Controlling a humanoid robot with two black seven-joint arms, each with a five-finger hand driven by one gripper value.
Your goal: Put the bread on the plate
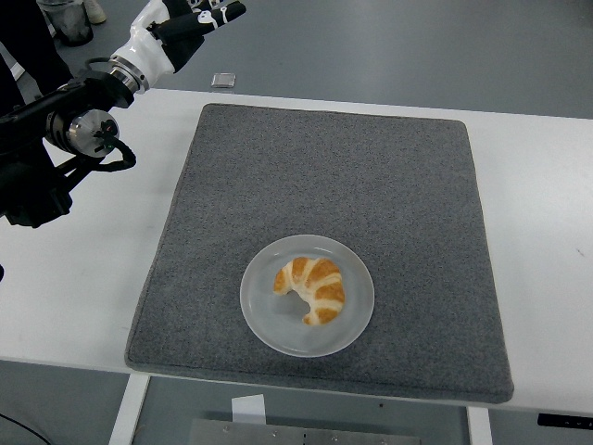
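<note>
The bread [312, 288] lies on the plate [264, 320]. The left hand [190, 20], far up-left of the plate, looks loosely spread and empty, though partly cropped.

Grey mat [371, 195] lying across the middle of the white table [537, 232], reaching almost to its near edge, small grey square object [221, 80] at the table's far edge (too small to identify), grey floor [417, 46] beyond

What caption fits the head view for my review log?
Croissant resting on the plate on the grey mat; left hand raised at the top left, holding nothing.
</note>
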